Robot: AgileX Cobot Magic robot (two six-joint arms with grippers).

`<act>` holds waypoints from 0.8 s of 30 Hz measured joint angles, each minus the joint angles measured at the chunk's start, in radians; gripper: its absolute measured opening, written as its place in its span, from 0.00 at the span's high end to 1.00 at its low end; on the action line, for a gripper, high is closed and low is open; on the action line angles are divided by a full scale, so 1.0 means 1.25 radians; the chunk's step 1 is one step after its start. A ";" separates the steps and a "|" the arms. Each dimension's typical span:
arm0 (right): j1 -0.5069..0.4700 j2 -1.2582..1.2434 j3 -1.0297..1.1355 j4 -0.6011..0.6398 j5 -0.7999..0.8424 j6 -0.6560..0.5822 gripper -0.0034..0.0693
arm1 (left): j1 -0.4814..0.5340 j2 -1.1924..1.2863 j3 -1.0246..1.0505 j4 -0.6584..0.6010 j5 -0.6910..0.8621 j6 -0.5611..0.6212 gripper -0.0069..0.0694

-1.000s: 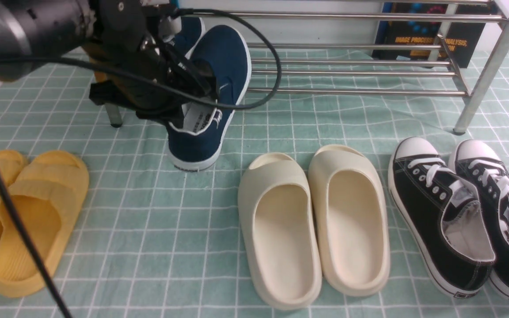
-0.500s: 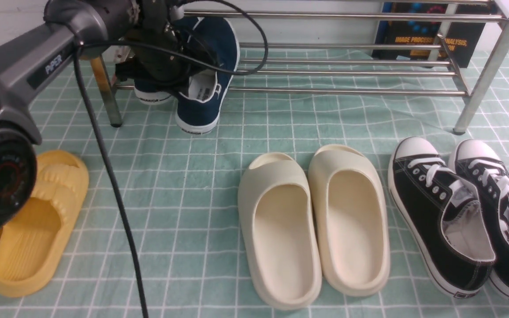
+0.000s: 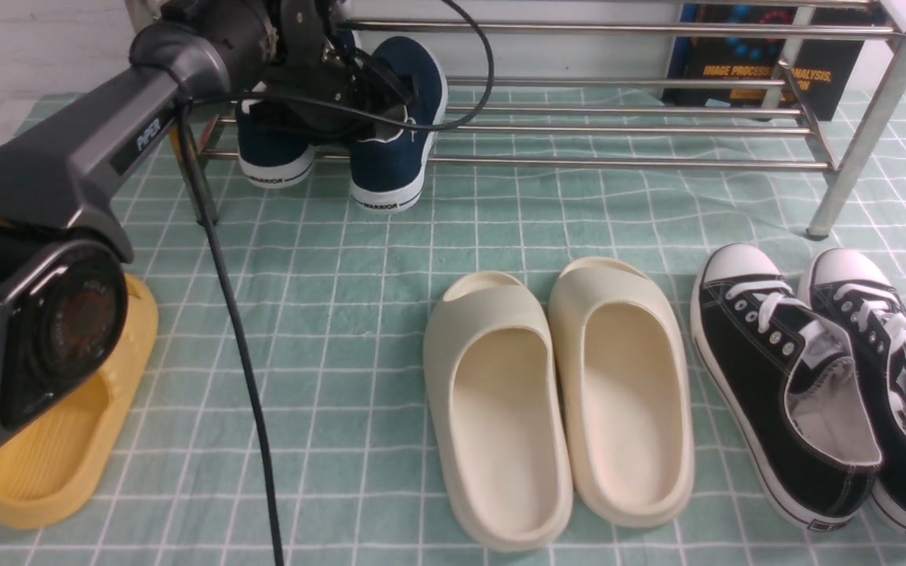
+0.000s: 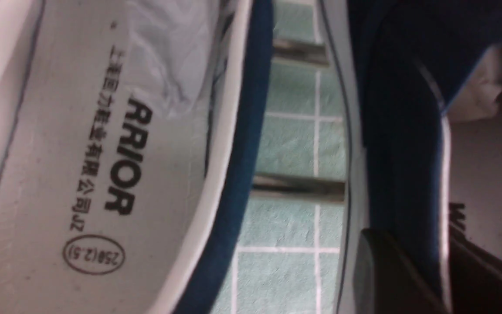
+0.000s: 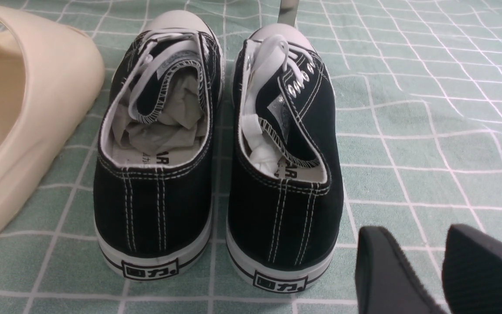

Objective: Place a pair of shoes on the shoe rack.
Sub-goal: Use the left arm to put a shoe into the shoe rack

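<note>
Bright, even light from overhead fills every view. In the front view the shiny silver metal-tube shoe rack (image 3: 626,163) shows white glints at 1 o'clock, and the cream rubber slides (image 3: 555,393) cast only thin, soft shadows. The left wrist view is smeared, with the navy-blue canvas slip-on shoes (image 4: 242,131) too close to focus. The right wrist view is crisp across the black lace-up canvas sneakers (image 5: 216,165).

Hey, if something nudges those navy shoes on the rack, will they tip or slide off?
Possibly. The navy shoes sit tilted, heels overhanging the front bar of the shoe rack, so a push could tip them. Smooth metal tubes likely give little grip.
</note>
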 joint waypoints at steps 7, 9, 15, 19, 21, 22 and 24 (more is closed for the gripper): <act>0.000 0.000 0.000 0.000 0.000 0.000 0.61 | 0.008 -0.013 0.000 -0.010 0.017 0.000 0.50; 0.000 0.000 0.000 0.000 0.000 0.000 0.61 | 0.009 -0.033 0.000 -0.010 0.050 0.002 0.49; 0.000 0.000 0.000 0.000 0.000 0.000 0.61 | 0.009 -0.120 0.000 0.004 0.187 0.034 0.52; 0.000 0.000 0.000 0.000 0.000 0.000 0.61 | -0.003 -0.165 0.000 -0.001 0.294 0.073 0.64; 0.000 0.000 0.000 0.000 0.000 0.000 0.61 | -0.026 -0.172 0.000 -0.011 0.338 0.104 0.72; 0.000 0.000 0.000 0.000 0.000 0.000 0.61 | -0.041 -0.171 0.002 -0.016 0.345 0.118 0.76; 0.000 0.000 0.000 0.000 0.000 0.000 0.61 | -0.059 -0.163 0.008 -0.019 0.343 0.131 0.81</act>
